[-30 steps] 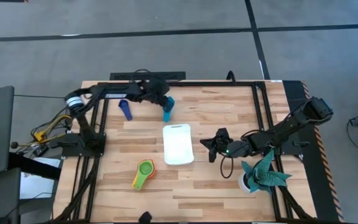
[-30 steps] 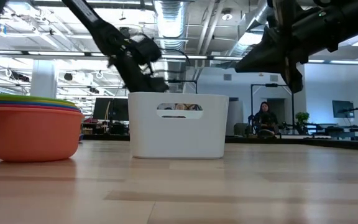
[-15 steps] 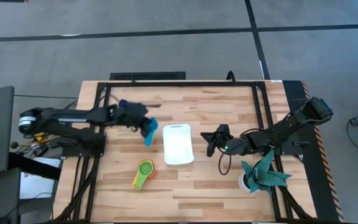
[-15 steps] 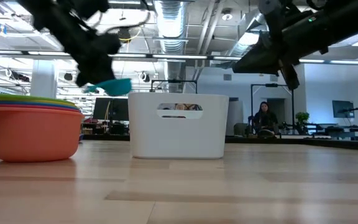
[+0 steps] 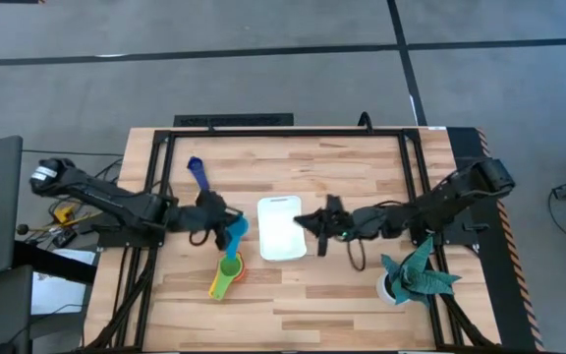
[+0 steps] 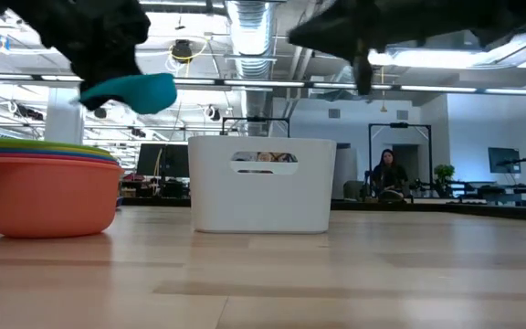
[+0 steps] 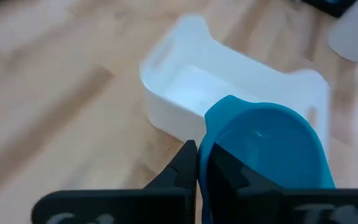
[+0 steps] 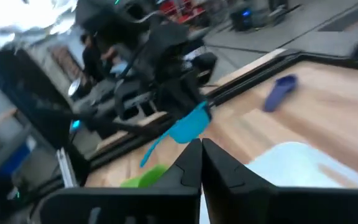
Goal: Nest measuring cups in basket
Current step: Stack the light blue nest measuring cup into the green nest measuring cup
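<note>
My left gripper (image 5: 218,222) hovers left of the white basket (image 5: 281,228), shut on a light-blue measuring cup (image 5: 234,232). The low view shows that cup (image 6: 131,91) in the air above a nested stack of green, yellow and orange cups (image 5: 226,275), which rests on its orange bottom (image 6: 48,196). A dark blue cup (image 5: 198,173) lies on the table near the far left. My right gripper (image 5: 305,220) is shut on nothing, above the basket's right wall. The other cups are not separately visible. My left gripper pinches the light-blue cup between its two fingers (image 7: 182,169), at the rim of the bowl (image 7: 205,152). The bowl (image 7: 263,146) juts forward past the fingertips. The cup is lifted clear of the table and of the stack.
A teal folded-paper plant in a white pot (image 5: 416,276) stands at the near right. A dark frame rail (image 5: 283,132) runs along the table's far and side edges. Bare wood lies near the basket and between it and the far rail. A person (image 6: 390,172) sits far behind the table.
My left gripper has carried the light-blue cup from the far side of the table toward the near edge, down past the basket's left side to a spot above the stack. My right gripper has moved left, from right of the basket to over its right wall.
</note>
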Action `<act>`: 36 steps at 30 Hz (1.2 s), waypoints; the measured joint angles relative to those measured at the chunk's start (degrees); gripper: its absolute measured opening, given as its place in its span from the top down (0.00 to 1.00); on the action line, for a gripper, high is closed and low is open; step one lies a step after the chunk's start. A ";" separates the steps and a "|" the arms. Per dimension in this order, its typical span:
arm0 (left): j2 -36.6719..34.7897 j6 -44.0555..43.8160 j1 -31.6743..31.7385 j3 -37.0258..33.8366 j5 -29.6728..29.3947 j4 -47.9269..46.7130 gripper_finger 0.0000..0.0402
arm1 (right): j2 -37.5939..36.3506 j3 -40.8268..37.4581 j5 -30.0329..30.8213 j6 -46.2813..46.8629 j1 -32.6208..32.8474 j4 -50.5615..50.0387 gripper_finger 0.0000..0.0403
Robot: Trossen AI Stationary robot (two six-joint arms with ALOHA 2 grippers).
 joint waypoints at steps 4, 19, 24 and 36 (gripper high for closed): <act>0.51 -10.52 -5.16 0.00 0.75 -3.00 0.99 | 8.08 6.76 -1.09 -3.81 0.67 -0.30 0.90; 4.55 -31.13 -20.30 0.06 0.15 -5.54 0.99 | 19.18 22.74 -5.57 -4.97 0.52 -13.28 0.83; 9.19 -31.27 -20.38 0.06 0.50 -5.64 0.99 | 18.54 22.95 -5.52 -4.97 0.61 -13.18 0.81; 10.69 -27.34 -20.16 5.06 3.04 -11.08 0.74 | 18.57 22.89 -5.55 -4.95 0.56 -13.89 0.75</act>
